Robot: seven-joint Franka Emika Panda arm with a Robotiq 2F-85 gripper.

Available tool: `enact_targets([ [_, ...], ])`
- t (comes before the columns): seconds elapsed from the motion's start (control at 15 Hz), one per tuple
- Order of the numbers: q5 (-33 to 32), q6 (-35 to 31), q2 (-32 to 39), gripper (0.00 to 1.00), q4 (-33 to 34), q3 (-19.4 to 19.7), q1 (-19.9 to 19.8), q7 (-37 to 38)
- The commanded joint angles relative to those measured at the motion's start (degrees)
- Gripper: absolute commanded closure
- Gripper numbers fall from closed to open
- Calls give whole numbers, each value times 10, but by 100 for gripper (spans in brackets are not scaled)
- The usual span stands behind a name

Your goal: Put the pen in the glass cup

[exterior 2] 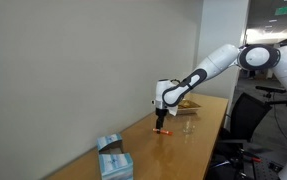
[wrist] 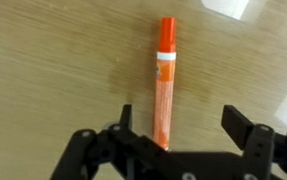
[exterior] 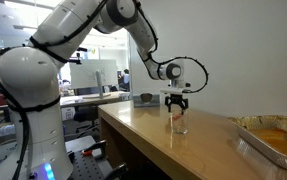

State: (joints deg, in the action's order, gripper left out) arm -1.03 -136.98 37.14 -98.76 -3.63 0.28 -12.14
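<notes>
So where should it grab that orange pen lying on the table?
Mid-barrel on the pen, coming straight down from above and closing across its narrow width. It lies flat on the table, long and thin, so only its two long sides are free. The open tool straddles it that way.

an office-like lab space: a long wooden table [exterior: 153,140] runs along a plain white wall [exterior 2: 73,70], cluttered desks [exterior: 93,96] fill the background under bright windows [exterior: 3,20], and a black office chair [exterior 2: 245,112] stands below a greenish ceiling sign [exterior 2: 283,10].
</notes>
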Motion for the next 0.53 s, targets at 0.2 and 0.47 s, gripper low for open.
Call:
enact_targets([
  [0.2, -1, 75, 55, 35, 95, -5, -7, -13],
  [0.47, 2, 105, 75, 66, 130, -7, -13, -19],
])
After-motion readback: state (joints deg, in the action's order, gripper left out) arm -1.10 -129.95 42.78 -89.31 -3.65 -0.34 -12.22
